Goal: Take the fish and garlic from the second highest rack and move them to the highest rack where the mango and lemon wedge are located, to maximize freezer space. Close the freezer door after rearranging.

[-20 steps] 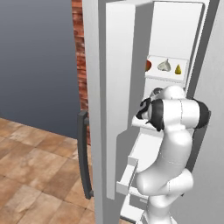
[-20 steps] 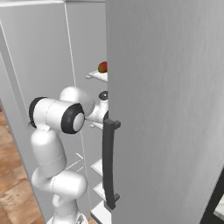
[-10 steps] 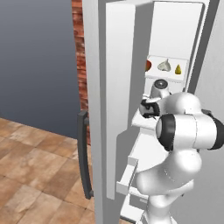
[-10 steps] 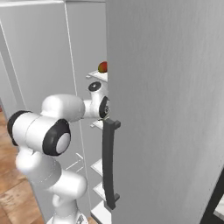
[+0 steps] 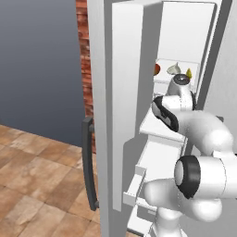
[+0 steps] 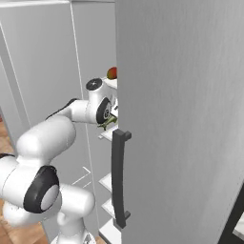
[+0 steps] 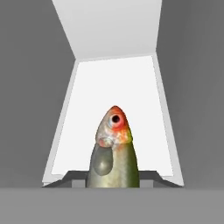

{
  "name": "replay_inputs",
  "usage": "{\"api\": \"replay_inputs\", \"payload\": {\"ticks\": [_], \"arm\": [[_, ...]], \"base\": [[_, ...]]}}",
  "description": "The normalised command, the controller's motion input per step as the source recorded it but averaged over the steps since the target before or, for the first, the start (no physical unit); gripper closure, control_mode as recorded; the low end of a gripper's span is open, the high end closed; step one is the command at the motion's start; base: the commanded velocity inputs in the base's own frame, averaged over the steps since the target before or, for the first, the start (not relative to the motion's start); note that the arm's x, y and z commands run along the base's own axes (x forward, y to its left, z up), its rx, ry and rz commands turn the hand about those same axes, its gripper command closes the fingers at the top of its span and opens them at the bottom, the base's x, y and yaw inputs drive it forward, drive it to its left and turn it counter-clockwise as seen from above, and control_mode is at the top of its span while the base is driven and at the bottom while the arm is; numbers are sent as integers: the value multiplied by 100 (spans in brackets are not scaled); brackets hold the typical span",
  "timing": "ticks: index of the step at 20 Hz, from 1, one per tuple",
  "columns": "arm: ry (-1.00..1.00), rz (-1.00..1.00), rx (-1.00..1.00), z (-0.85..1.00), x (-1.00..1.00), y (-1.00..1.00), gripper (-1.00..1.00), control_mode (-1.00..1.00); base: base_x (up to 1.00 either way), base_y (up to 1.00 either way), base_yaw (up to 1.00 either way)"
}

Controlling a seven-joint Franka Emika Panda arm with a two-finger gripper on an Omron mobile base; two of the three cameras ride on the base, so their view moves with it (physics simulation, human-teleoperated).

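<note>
Fish [image 7: 113, 153] tail cut off at hand view's bottom edge; mango [image 5: 157, 69] half hidden behind freezer door [image 5: 125, 115]; end effector fingertips apparently covered by fish.

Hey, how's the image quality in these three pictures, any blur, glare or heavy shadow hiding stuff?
Left base view: evenly lit, no glare; the garlic and lemon wedge look small and soft. Right base view: sharp, flat grey. Hand view: the fish is crisp, freezer walls shaded grey.

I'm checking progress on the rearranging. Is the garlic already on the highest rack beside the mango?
Yes. In the left base view the garlic sits on the highest rack between the mango and the lemon wedge.
</note>
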Motion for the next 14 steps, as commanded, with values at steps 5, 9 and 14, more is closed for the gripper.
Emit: {"api": "replay_inputs", "payload": {"ticks": [5, 9, 14], "arm": [[0, 0, 5, 93, -67, 1, 100, -100], [-4, -1, 0, 100, -54, 1, 100, -100], [-10, -5, 0, 100, -41, 0, 100, -100]], "base": [[0, 0, 0], [0, 0, 0], [0, 0, 0]]}}
